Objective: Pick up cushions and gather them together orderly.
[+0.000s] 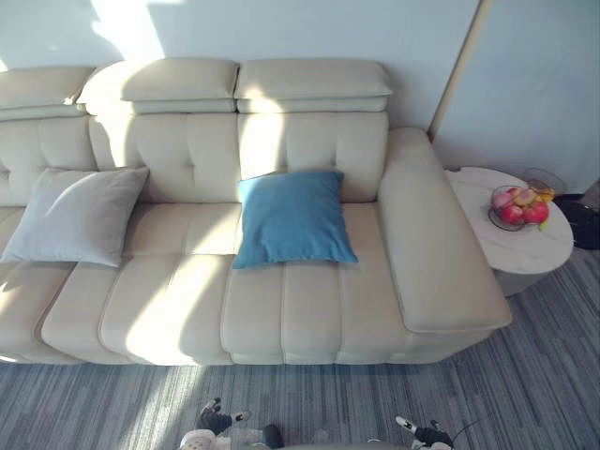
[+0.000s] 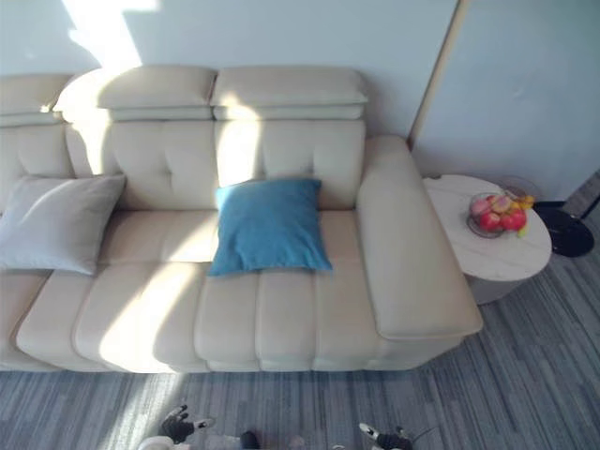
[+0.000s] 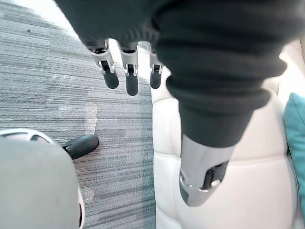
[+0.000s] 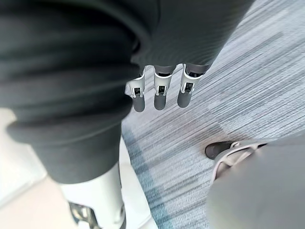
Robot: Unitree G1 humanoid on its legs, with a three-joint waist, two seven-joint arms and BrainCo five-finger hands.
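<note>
Cushions number two, both on cream sofa (image 1: 309,309), well apart, neither touched by a robot hand. Blue cushion (image 1: 292,217) stands near the middle of the head view, propped upright against the backrest on the seat next to the armrest. Grey cushion (image 1: 75,216) lies at 9 o'clock from the blue one, also leaning on the backrest and tilted a little, with a bare seat between the two. Sunlit patches fall across backrest and seats.

Left robot hand (image 3: 127,71) hangs wide and relaxed, fingers straight and pointing down, thumb apart from them. Holds nothing, touches nothing. Hovers over grey striped carpet (image 3: 47,71) just beside the sofa's front edge, with a sliver of the blue cushion at 3 o'clock in its wrist view.

Right robot hand (image 4: 159,93) is likewise loose and empty, fingers straight in a row. Hangs above the same carpet, a pale sofa edge close by.

Round white side table (image 1: 539,253) sits at 3 o'clock from the armrest, just beside it, on the carpet. Carries bowl of red and yellow fruit (image 1: 518,206).
</note>
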